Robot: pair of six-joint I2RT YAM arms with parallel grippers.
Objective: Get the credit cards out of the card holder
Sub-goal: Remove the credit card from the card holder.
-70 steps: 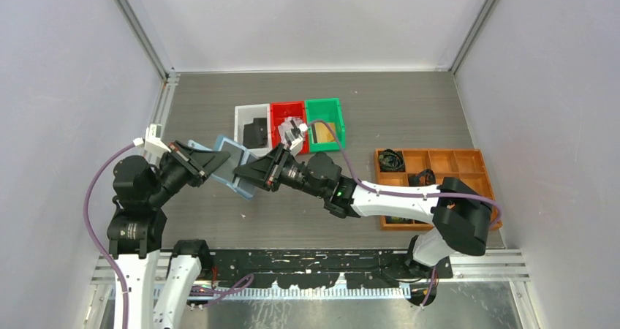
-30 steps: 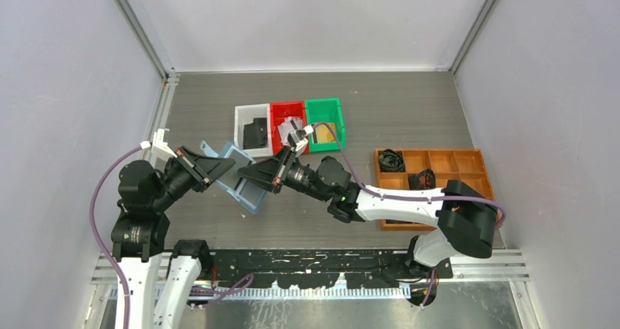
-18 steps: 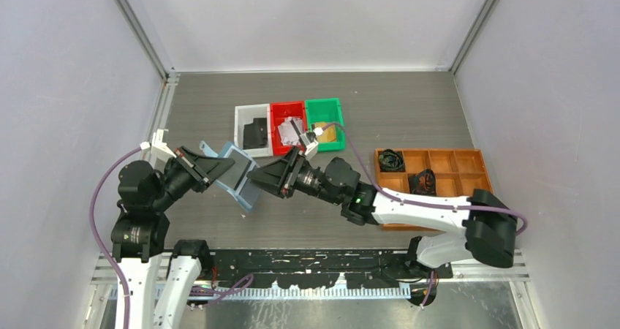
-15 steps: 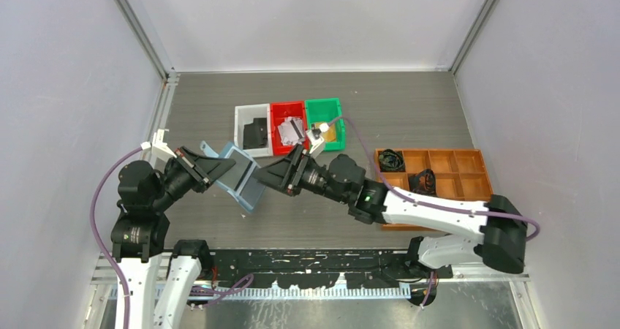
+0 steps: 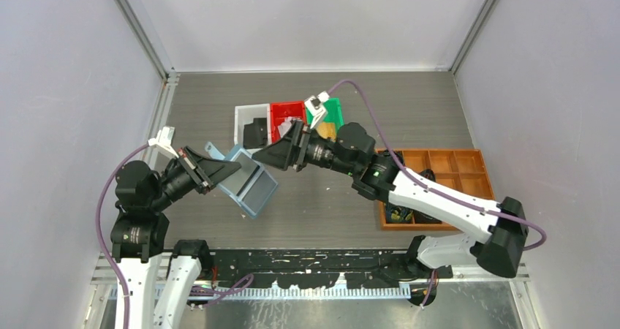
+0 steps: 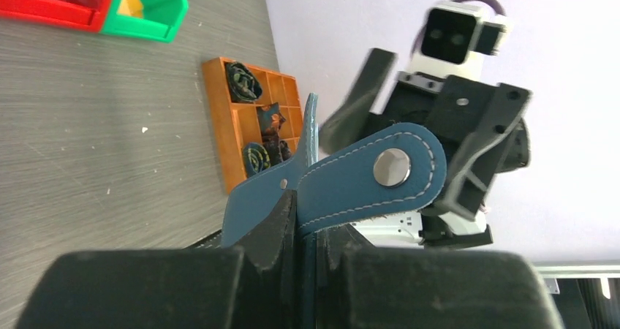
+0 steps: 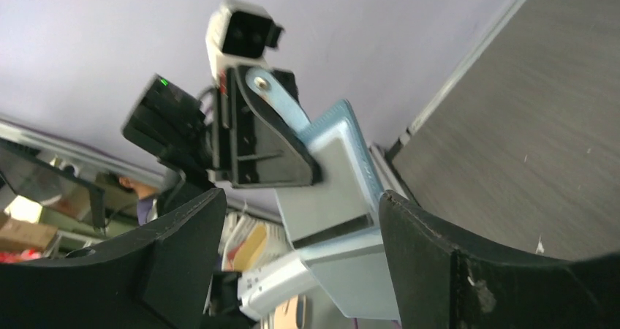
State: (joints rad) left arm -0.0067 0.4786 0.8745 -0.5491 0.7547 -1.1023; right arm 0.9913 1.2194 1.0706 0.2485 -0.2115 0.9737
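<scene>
The card holder (image 5: 252, 186) is a blue wallet hanging open above the table, its lighter inside facing my right gripper. My left gripper (image 5: 230, 167) is shut on its edge by the snap tab (image 6: 373, 172). In the left wrist view the left gripper (image 6: 311, 234) pinches the blue leather. My right gripper (image 5: 265, 158) stands open just right of the wallet, touching nothing. In the right wrist view the card holder (image 7: 336, 161) shows between the spread fingers of the right gripper (image 7: 301, 197). No card sticks out of its slots. A black credit card (image 5: 254, 133) lies in the white bin, a gold one (image 5: 327, 130) in the green bin.
The white bin (image 5: 241, 113), red bin (image 5: 286, 111) and green bin (image 5: 335, 110) stand in a row behind the grippers; my right arm covers part of the red one. An orange compartment tray (image 5: 446, 161) with coiled black cables sits at the right.
My right gripper has opened, let go of the wallet and drawn back up and right toward the bins. The wallet now hangs wider open from the left gripper, which stays shut.
</scene>
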